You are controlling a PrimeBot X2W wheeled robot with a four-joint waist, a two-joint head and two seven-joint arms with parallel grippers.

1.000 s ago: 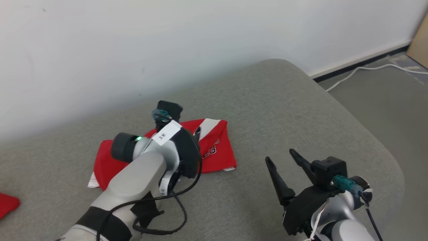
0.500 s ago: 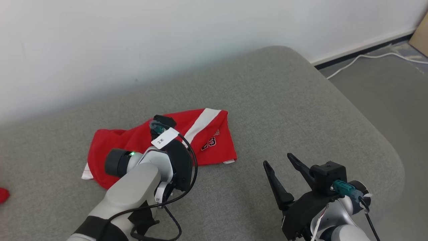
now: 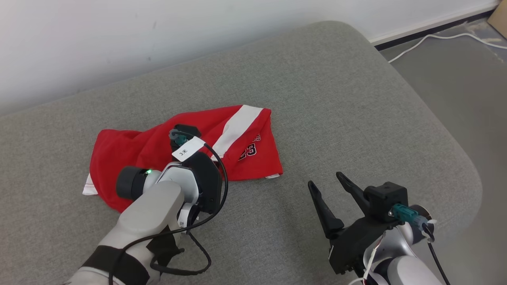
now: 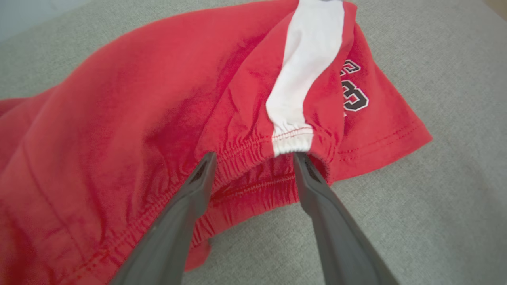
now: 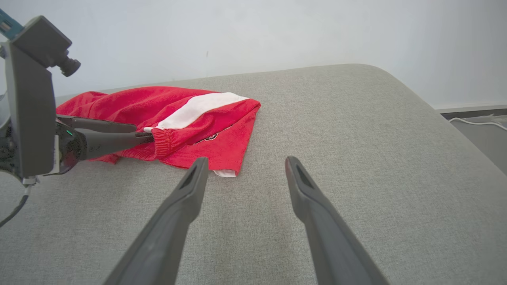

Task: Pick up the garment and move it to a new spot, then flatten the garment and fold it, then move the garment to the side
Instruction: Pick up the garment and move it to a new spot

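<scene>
Red garment (image 4: 158,99) on grey cushion (image 3: 336,99), waistband at tips of left pincer (image 4: 254,157), spread wide, gripping nothing; right pincer (image 5: 244,161) spread, empty, nearby.

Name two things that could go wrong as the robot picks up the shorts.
1. The left hand is open at the bunched waistband; closing might pinch one layer only, so the shorts lift crumpled.
2. The right hand hangs apart over the cushion; a one-handed lift may leave them dangling.
</scene>
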